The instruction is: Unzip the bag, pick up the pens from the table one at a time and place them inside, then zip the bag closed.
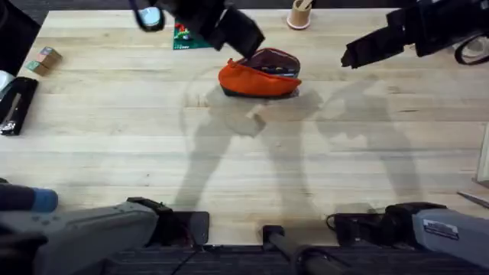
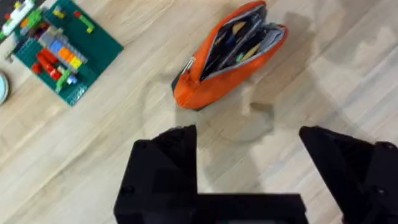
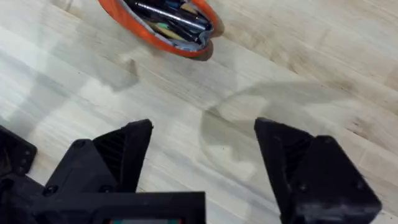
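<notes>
Light-wood table (image 1: 114, 130): near half bare, crossed by the arms' shadows. Orange bag (image 1: 260, 75): far centre of table, zipper undone, mouth gaping; pens (image 3: 168, 14) lie inside. Left gripper (image 2: 249, 171): raised beside bag, fingers spread, grasping nothing. Right gripper (image 3: 202, 168): raised off to bag's right, fingers spread, grasping nothing. Green brick baseplate (image 2: 59, 50): far edge, left of bag.

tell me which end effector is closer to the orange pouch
The left end effector: in the overhead view it hangs right at the open orange pencil pouch. The right end effector sits well off to the pouch's right over bare table.
</notes>
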`<state>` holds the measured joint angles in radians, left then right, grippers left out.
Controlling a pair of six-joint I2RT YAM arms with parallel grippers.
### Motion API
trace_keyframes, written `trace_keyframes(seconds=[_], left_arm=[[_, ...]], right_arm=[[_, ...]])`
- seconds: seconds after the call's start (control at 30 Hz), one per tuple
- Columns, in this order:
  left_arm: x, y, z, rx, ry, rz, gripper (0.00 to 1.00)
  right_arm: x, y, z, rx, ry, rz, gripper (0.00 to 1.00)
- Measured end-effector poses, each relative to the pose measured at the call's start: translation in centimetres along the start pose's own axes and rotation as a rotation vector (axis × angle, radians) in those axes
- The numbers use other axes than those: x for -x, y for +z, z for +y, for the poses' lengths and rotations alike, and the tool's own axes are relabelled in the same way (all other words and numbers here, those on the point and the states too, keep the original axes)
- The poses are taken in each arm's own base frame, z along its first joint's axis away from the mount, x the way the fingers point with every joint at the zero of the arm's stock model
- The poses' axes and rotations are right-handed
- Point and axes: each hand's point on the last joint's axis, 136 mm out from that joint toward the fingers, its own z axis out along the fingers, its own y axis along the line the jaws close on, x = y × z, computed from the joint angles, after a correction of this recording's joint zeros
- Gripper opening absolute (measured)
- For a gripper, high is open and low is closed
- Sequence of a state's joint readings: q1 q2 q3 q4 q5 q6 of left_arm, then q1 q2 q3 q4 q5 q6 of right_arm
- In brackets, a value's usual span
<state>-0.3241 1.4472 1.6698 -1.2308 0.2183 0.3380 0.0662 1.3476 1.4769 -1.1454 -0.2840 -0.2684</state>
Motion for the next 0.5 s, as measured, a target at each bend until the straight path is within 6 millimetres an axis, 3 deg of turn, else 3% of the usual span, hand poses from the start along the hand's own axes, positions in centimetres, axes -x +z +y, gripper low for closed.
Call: trace_keyframes(seconds=[0.27,0.5], left_arm=[[-3.6,-2.6,2.4,-0.024,-0.015,-0.123,0.994],[-6.3,-2.4,4.8,-0.15,0.014,-0.244,0.991]], right_arm=[[0.0,0.0,0.0,0.0,0.0,0.0,0.996],[0.0,0.0,0.0,0.0,0.0,0.0,0.996]])
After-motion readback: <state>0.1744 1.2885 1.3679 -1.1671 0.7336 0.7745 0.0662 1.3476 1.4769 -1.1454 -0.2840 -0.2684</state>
